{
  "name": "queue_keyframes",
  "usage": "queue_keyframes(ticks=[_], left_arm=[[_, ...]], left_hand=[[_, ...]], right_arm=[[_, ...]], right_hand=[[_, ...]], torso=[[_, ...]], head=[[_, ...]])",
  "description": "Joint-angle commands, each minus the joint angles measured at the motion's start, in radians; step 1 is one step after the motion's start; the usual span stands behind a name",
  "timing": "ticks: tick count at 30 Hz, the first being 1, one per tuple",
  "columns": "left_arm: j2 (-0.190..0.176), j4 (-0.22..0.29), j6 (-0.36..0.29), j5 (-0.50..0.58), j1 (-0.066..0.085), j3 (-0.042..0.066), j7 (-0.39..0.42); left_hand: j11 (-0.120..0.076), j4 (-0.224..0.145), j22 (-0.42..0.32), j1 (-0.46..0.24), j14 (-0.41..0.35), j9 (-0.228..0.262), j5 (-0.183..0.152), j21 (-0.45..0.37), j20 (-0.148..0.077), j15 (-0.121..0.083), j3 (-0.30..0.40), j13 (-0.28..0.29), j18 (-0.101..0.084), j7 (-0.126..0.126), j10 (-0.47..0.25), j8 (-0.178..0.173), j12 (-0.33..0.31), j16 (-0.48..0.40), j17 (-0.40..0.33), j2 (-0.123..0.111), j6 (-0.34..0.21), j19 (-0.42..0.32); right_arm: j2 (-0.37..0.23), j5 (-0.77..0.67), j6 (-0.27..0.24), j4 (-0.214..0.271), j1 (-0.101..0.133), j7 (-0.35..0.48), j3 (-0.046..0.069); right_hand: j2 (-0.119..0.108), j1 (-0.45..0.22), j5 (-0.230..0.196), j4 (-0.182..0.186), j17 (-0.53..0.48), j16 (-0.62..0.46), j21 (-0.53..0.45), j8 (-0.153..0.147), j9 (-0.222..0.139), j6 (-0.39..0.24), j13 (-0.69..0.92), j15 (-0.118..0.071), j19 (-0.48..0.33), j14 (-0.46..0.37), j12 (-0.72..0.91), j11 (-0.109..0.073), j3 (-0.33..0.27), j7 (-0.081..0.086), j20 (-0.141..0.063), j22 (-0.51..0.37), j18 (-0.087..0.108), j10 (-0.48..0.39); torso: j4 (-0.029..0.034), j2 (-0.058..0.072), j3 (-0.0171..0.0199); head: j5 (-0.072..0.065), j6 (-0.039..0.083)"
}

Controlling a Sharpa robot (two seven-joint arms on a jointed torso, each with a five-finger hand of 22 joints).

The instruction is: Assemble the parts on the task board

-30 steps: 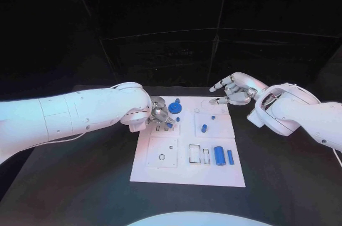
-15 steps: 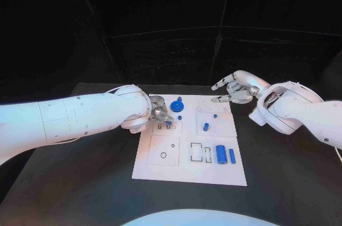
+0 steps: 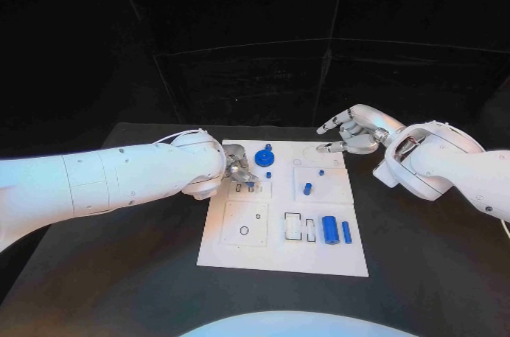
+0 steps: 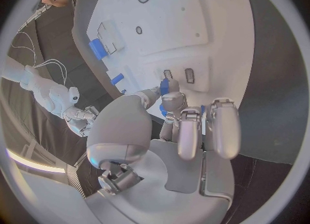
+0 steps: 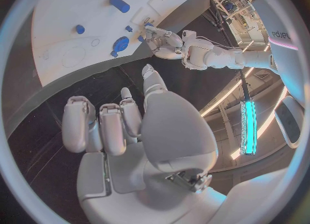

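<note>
Left robot hand (image 3: 238, 169) low over task board (image 3: 278, 259) near edge, above pair of small slots (image 4: 177, 75); fingers curled together, pinching small blue part (image 4: 164, 86) at tips (likely poised to seat it in slot); right robot hand (image 3: 351, 134) hovers off board's far right corner, fingers spread, holding nothing, probably parked clear; blue round part (image 3: 264, 158) stands just beyond left hand; blue cylinder (image 3: 329, 230) lies at board's near right; black surface (image 3: 117, 271) carries board

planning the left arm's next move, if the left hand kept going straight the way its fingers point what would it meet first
Probably the small slots on the task board just ahead of the left hand, which pinches a small blue part; depth is unclear.
</note>
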Motion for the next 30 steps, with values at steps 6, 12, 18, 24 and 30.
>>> queue_keyframes(ticks=[6, 12, 18, 24, 30], left_arm=[[0.007, -0.010, 0.044, -0.027, -0.001, 0.001, 0.001], [0.011, -0.016, 0.081, -0.028, -0.001, 0.001, -0.001], [0.014, -0.019, 0.106, -0.028, -0.002, 0.001, -0.003], [0.020, -0.023, 0.121, -0.028, -0.003, 0.001, -0.003], [0.025, -0.028, 0.126, -0.028, -0.005, 0.001, -0.004]], left_hand=[[-0.001, -0.152, 0.016, 0.003, 0.106, 0.001, -0.004, 0.004, -0.006, -0.004, 0.156, 0.001, -0.016, -0.008, 0.007, 0.003, 0.005, 0.006, 0.263, 0.009, -0.002, 0.025], [-0.001, -0.152, 0.014, 0.002, 0.106, 0.001, -0.004, 0.003, -0.006, -0.004, 0.156, 0.002, -0.016, -0.007, 0.007, 0.003, 0.005, 0.006, 0.263, 0.008, -0.002, 0.025], [-0.001, -0.153, 0.014, 0.001, 0.106, 0.001, -0.005, 0.002, -0.006, -0.004, 0.156, 0.003, -0.016, -0.007, 0.008, 0.003, 0.006, 0.006, 0.263, 0.007, -0.003, 0.025], [0.000, -0.153, 0.011, -0.003, 0.106, 0.000, -0.008, 0.000, -0.005, -0.003, 0.155, 0.026, -0.015, -0.006, 0.017, 0.001, 0.022, 0.006, 0.263, 0.004, -0.003, 0.024], [0.002, -0.154, 0.010, -0.008, 0.106, -0.003, -0.010, -0.001, -0.005, -0.002, 0.150, 0.031, -0.015, -0.004, 0.020, -0.006, 0.027, 0.006, 0.263, 0.001, -0.005, 0.023]], right_arm=[[0.002, -0.005, 0.005, -0.001, 0.002, 0.002, 0.001], [0.004, -0.005, 0.007, -0.002, 0.002, 0.001, 0.001], [0.005, -0.005, 0.008, -0.002, 0.002, 0.000, 0.001], [0.005, -0.005, 0.009, -0.003, 0.002, -0.001, 0.001], [0.005, -0.005, 0.011, -0.006, 0.002, -0.001, 0.001]], right_hand=[[0.008, 0.001, 0.004, 0.000, 0.022, -0.007, -0.005, 0.003, -0.001, 0.006, 0.005, -0.006, -0.008, 0.052, -0.002, -0.007, -0.007, 0.001, -0.002, -0.001, 0.020, 0.003], [0.008, 0.001, 0.004, 0.001, 0.021, -0.007, -0.005, 0.004, -0.001, 0.006, 0.005, -0.007, -0.007, 0.052, -0.002, -0.007, -0.008, 0.001, -0.003, 0.000, 0.019, 0.003], [0.008, 0.001, 0.004, 0.001, 0.021, -0.007, -0.005, 0.004, -0.001, 0.006, 0.005, -0.007, -0.007, 0.052, -0.002, -0.007, -0.008, 0.001, -0.003, 0.000, 0.019, 0.003], [0.009, 0.001, 0.004, 0.001, 0.021, -0.007, -0.006, 0.004, -0.001, 0.007, 0.005, -0.007, -0.008, 0.052, -0.002, -0.007, -0.008, 0.001, -0.003, -0.002, 0.020, 0.003], [0.010, 0.000, 0.004, 0.002, 0.021, -0.007, -0.006, 0.005, -0.001, 0.008, 0.006, -0.007, -0.008, 0.052, -0.001, -0.007, -0.009, 0.000, -0.003, -0.001, 0.020, 0.004]], torso=[[-0.0012, 0.000, 0.0003], [-0.0002, 0.001, 0.0006], [-0.0002, 0.001, 0.0006], [-0.0004, 0.001, 0.0008], [-0.0001, 0.000, 0.0009]], head=[[-0.001, 0.000], [0.001, -0.004], [0.004, -0.008], [0.005, -0.009], [0.007, -0.010]])
